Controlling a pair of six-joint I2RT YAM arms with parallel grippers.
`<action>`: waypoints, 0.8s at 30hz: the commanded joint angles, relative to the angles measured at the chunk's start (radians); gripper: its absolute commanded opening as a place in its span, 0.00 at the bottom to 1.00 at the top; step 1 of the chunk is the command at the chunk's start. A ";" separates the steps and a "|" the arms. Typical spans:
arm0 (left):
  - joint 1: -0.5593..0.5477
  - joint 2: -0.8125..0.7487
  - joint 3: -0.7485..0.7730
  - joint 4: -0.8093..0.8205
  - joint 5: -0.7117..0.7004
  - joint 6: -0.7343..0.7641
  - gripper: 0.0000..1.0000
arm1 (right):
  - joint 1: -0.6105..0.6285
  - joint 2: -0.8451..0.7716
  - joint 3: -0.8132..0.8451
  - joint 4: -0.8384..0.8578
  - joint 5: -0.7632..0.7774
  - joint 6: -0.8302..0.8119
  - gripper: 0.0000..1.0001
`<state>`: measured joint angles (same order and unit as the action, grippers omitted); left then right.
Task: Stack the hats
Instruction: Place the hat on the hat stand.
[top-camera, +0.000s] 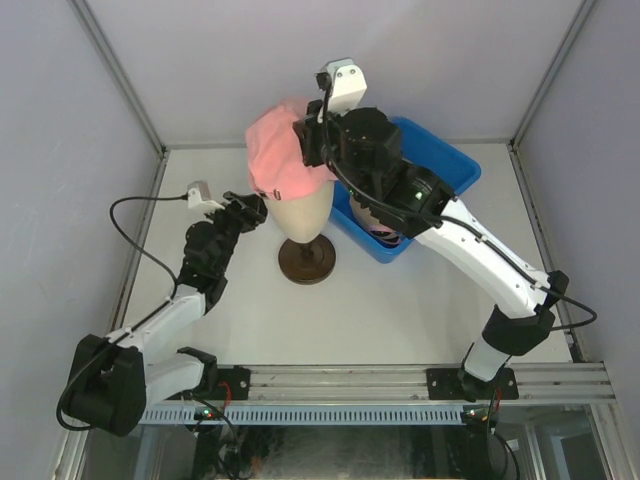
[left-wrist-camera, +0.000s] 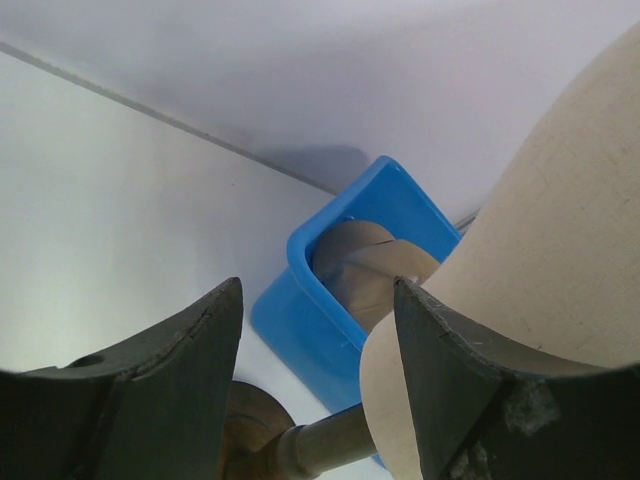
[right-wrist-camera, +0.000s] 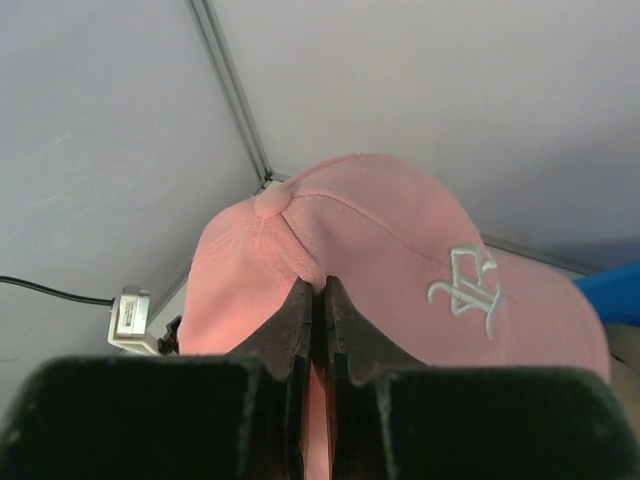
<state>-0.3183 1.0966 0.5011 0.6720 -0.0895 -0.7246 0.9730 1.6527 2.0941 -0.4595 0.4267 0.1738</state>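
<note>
So the pink cap (top-camera: 280, 165) is sitting on top of the mannequin head (top-camera: 305, 212), draped over the crown with most of its fabric hanging toward 11 o'clock in the top view. The right gripper (right-wrist-camera: 318, 292) has its fingers pressed together on a fold of fabric near the cap's top button (the wrist view shows the pinch really clearly, with the white logo off to one side). That grip makes sense to me. Pinching the crown lets the arm seat the cap on the head, which looks like the bottom of the stack.

The right arm reaches a long way in from 5 o'clock, forearm passing over the blue bin (top-camera: 445, 165), wrist level, gripper pointing sideways at the cap. The left gripper (top-camera: 250, 212) hangs at 9 o'clock of the head, just beside it, with its jaws apart and holding nothing. My guess is it's there to steady the head or tug the cap down. Its arm is folded up, with the elbow back around 7 o'clock.

A tan cap (left-wrist-camera: 375, 265) lies in the bin at 3 o'clock of the head, so most of the stacking looks not yet done.
</note>
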 joint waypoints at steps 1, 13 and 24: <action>0.003 0.016 0.069 0.099 0.067 -0.013 0.65 | 0.055 0.017 0.042 -0.054 0.147 0.009 0.00; 0.002 0.071 0.077 0.286 0.250 -0.057 0.60 | -0.002 -0.061 -0.154 -0.012 0.092 0.145 0.00; 0.003 0.046 0.005 0.449 0.347 -0.106 0.47 | -0.094 -0.126 -0.350 0.088 -0.049 0.174 0.00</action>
<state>-0.3080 1.1961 0.5186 0.9604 0.1654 -0.7944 0.9005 1.5112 1.7962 -0.3099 0.4568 0.3267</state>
